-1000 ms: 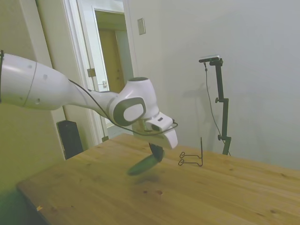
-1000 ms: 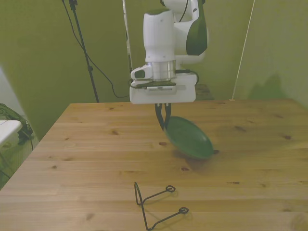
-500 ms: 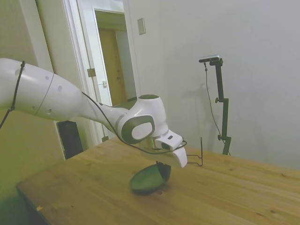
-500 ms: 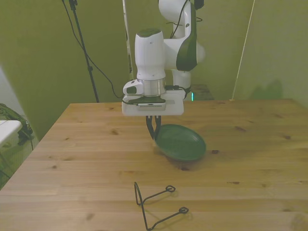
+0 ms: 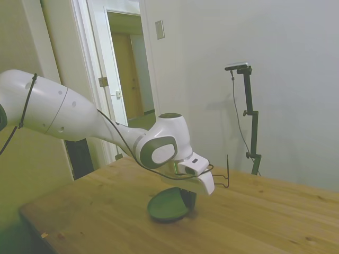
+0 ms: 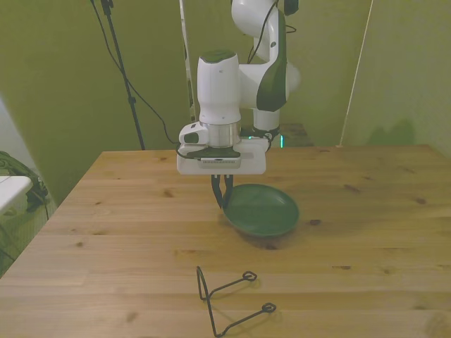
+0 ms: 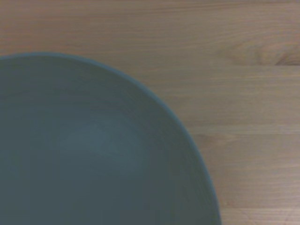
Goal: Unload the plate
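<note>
The green plate (image 6: 262,210) now sits low on the wooden table (image 6: 106,232), flat or almost flat. The gripper (image 6: 223,194) pinches its rim on the front view's left side, fingers closed on the edge. The black wire stand (image 6: 229,299) is empty and well apart from the plate. I think this is the setting-down step. Next the fingers should let go and the arm should lift straight up

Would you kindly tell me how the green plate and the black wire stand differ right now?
The round dull green plate is a solid shallow dish; the thin black wire stand is an open bent frame. The gripper grips the plate's rim; the stand sits apart, untouched. Both are on the wooden table.
</note>
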